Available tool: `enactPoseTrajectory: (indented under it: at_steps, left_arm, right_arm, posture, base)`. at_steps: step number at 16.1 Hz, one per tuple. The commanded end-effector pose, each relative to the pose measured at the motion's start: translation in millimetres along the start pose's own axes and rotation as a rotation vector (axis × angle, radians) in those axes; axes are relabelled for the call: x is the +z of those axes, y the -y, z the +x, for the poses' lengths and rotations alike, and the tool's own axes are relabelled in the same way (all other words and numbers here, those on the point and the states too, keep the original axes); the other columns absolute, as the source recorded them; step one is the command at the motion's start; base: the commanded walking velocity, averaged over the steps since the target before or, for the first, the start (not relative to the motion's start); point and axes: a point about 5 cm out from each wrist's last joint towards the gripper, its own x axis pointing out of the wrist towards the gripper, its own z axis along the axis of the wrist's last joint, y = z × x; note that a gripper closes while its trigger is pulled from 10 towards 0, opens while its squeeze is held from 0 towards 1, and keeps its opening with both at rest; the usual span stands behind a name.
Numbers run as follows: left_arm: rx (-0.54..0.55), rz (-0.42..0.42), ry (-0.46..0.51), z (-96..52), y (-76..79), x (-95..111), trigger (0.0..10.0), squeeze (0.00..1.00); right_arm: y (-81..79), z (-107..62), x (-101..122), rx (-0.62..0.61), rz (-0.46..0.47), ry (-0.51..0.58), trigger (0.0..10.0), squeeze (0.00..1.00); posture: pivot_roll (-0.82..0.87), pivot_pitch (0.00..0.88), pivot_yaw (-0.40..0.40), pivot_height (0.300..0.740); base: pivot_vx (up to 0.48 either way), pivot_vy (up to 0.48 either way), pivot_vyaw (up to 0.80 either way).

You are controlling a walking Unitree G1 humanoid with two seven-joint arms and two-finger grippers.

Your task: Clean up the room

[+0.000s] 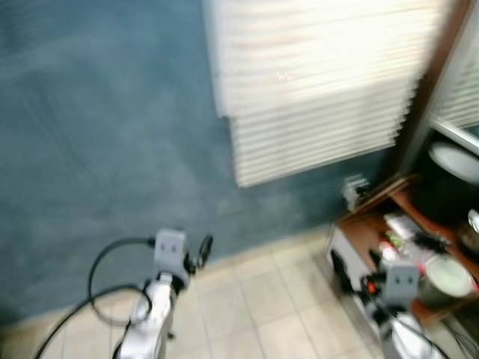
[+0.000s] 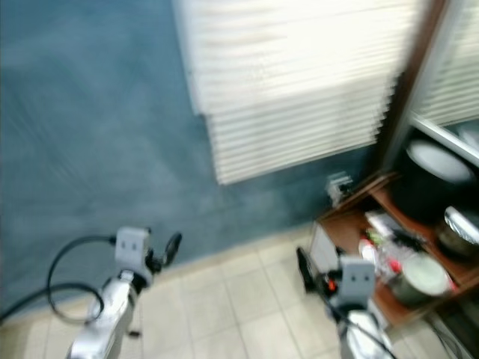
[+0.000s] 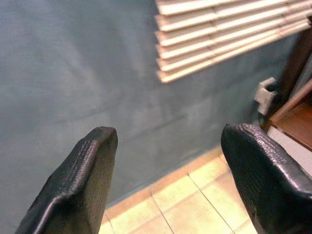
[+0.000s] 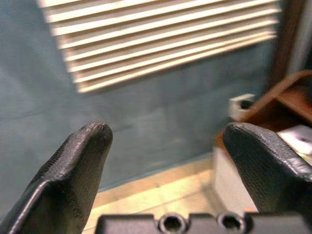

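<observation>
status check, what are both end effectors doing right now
Left end effector open, empty. Right end effector open, empty. Cluttered wooden shelf ahead on the right. Blue wall facing.

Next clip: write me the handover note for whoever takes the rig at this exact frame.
Left gripper: open, holding nothing, raised toward the blue-grey wall above the beige tiled floor.
Right gripper: open, holding nothing, pointed at the wall beside the brown wooden shelf unit.
Things: the shelf unit on the robot's right holds clutter, including a round white-lidded container and a dark pot; blur hides the smaller items.
White slatted blinds hang ahead.
Done: nothing visibly picked up.
Left: the tidying, likely starting at the shelf.
</observation>
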Motion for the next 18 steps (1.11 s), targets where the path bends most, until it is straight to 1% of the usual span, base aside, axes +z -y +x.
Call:
enactPoseTrajectory:
  at_steps: [1,2,4,5,6,7,8,9,10,11,12,13,15,17,18]
  left_arm:
    - [0.086,0.041,-0.034,-15.1,-24.7,-7,10.0,0.0]
    - [0.132,0.054,-0.054,-23.3,-34.8,-12,10.0,0.0]
    - [0.212,0.051,-0.058,-33.5,-47.2,-15,10.0,0.0]
    - [0.251,0.027,-0.015,-41.6,-51.4,-10,10.0,0.0]
    - [0.244,0.008,0.026,-46.7,-50.6,-5,10.0,0.0]
    - [0.21,-0.001,0.087,-54.2,-47.0,5,10.0,0.0]
    - [0.154,0.005,0.141,-59.6,-39.5,17,10.0,0.0]
    - [0.134,-0.006,0.17,-65.4,-33.0,25,10.0,0.0]
    - [0.128,-0.001,0.174,-67.5,-30.4,26,10.0,0.0]
    - [0.149,-0.016,0.162,-72.1,-27.2,22,10.0,0.0]
    - [0.175,-0.031,0.158,-72.3,-28.6,20,10.0,0.0]
    - [0.211,-0.058,0.161,-71.7,-29.1,21,10.0,0.0]
    - [0.214,-0.067,0.15,-71.9,-26.7,21,10.0,0.0]
    - [0.233,-0.071,0.133,-72.5,-28.1,20,10.0,0.0]
    - [0.235,-0.068,0.133,-71.4,-28.8,20,10.0,0.0]
  right_arm:
    - [-5.8,3.7,4,0.033,0.007,0.002,10.0,0.0]
    - [-6.4,2.9,3,0.044,0.007,-0.002,10.0,0.0]
    - [-7.9,4.1,2,0.06,0.003,-0.008,10.0,0.0]
    - [-10.8,7.2,4,0.081,0.003,-0.003,10.0,0.0]
    - [-13.1,8.0,9,0.1,-0.001,0.017,10.0,0.0]
    - [-18.3,7.4,18,0.143,-0.015,0.058,10.0,0.0]
    - [-30.0,4.3,29,0.221,-0.043,0.102,10.0,0.0]
    - [-44.2,1.7,36,0.303,-0.021,0.125,10.0,0.0]
    - [-49.2,1.1,38,0.333,-0.009,0.132,10.0,0.0]
    - [-61.0,3.1,39,0.412,0.018,0.12,10.0,0.0]
    - [-64.1,4.1,37,0.441,0.02,0.105,10.0,0.0]
    - [-66.5,6.6,38,0.469,0.002,0.084,10.0,0.0]
    - [-63.7,8.8,38,0.443,-0.005,0.065,10.0,0.0]
    - [-60.1,8.9,35,0.415,-0.002,0.034,10.0,0.0]
    - [-58.8,9.0,32,0.403,-0.025,0.011,10.0,0.0]
  posture:
    - [-0.2,0.0,0.089,0.74]
    - [-0.19,0.0,0.088,0.74]
    - [-0.19,0.0,0.087,0.74]
    - [-0.18,0.0,0.083,0.74]
    - [-0.18,0.0,0.076,0.74]
    - [-0.17,0.0,0.07,0.74]
    - [-0.16,0.0,0.064,0.74]
    - [-0.16,0.0,0.06,0.74]
    - [-0.15,0.0,0.059,0.74]
    - [-0.14,0.0,0.05,0.74]
    - [-0.14,0.0,0.05,0.74]
    - [-0.14,0.0,0.045,0.74]
    - [-0.13,0.0,0.036,0.74]
    - [-0.13,0.0,0.031,0.74]
    - [-0.12,0.0,0.029,0.74]
  base:
    - [0.0,0.0,0.0]
    - [0.0,0.0,0.0]
    - [0.0,0.0,0.0]
    - [0.0,0.0,0.63]
    - [0.0,0.0,0.0]
    - [0.0,0.0,0.0]
    - [0.0,0.0,0.0]
    - [0.0,0.0,0.0]
    - [0.0,0.0,0.0]
    - [0.0,0.0,0.0]
    - [0.0,0.0,0.0]
    - [0.0,0.0,0.0]
    - [0.0,0.0,0.0]
    - [0.0,0.0,0.0]
    - [0.0,0.0,0.0]
